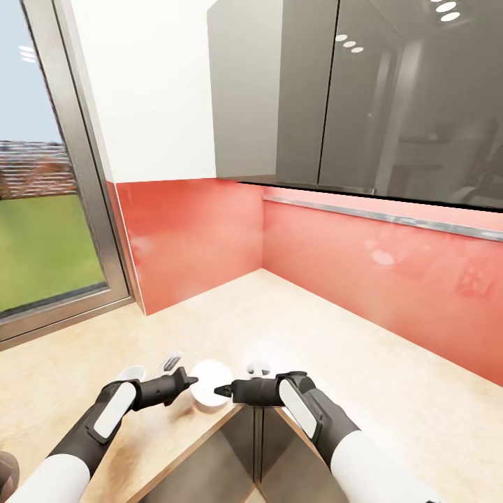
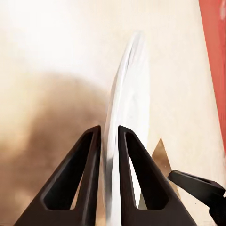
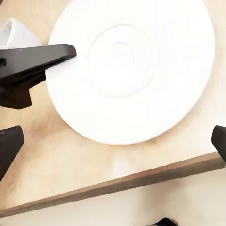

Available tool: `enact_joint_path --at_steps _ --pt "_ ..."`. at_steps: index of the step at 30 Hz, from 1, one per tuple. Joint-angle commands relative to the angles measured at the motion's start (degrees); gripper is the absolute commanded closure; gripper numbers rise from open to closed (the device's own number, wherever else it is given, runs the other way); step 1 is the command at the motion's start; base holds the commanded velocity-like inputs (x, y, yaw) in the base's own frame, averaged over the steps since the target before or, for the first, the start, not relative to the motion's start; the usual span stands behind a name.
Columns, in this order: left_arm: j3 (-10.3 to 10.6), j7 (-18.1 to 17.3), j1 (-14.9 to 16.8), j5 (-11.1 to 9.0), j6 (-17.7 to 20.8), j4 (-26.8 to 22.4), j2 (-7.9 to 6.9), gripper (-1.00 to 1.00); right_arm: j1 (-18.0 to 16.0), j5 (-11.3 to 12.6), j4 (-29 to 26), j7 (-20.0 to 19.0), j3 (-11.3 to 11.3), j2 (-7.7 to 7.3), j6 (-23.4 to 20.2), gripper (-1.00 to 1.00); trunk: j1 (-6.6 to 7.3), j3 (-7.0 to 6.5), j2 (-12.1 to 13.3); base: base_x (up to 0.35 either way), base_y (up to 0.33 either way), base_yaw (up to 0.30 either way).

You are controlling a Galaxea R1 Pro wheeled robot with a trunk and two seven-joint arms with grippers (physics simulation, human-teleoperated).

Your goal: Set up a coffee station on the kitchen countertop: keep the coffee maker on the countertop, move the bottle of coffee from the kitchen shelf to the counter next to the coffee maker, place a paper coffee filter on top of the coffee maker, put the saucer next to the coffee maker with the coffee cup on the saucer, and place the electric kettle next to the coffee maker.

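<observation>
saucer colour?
Plain white saucer, clearest in the right wrist view.

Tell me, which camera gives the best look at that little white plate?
The right wrist view: the saucer lies face-on there, round rim and centre ring clear. The left wrist view shows it edge-on, pinched between the left gripper's fingers. The head view shows it small, between both grippers.
</observation>
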State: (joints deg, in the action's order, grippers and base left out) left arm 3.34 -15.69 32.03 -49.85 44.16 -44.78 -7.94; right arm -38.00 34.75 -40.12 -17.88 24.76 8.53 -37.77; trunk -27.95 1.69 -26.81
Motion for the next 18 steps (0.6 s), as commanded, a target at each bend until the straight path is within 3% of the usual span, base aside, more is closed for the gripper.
enact_joint_path --at_steps 1,4,6,11,18 --pt "0.15 -1.39 0.05 0.25 0.16 -0.03 -0.08 1.0 -0.06 -0.07 -1.83 -0.12 -0.06 -0.07 0.18 -1.0 -0.03 0.13 -0.12 0.0 0.0 0.0" --pt "0.39 -5.19 0.03 0.74 1.09 0.03 -0.46 1.0 -0.06 -0.17 -7.09 -0.09 -0.13 -0.43 0.49 -1.0 -0.03 0.13 -0.12 0.0 0.0 0.0" --pt "0.6 -7.23 -0.89 1.03 1.98 0.31 -1.64 1.0 -0.06 -0.28 -9.88 -0.06 -0.23 -1.36 0.51 -1.0 -0.03 0.13 -0.12 0.0 0.0 0.0" --pt "0.47 -7.49 -2.21 0.92 2.17 -0.01 -2.75 1.0 -0.06 -0.3 -10.22 -0.05 -0.24 -1.68 0.51 -1.0 -0.03 0.13 -0.12 -0.021 0.0 0.0" --pt "0.67 -7.51 -2.34 0.73 2.16 -0.04 -2.86 1.0 -0.06 -0.3 -10.24 -0.05 -0.24 -1.7 0.51 -1.0 -0.03 0.13 -0.12 -0.299 0.0 0.0"
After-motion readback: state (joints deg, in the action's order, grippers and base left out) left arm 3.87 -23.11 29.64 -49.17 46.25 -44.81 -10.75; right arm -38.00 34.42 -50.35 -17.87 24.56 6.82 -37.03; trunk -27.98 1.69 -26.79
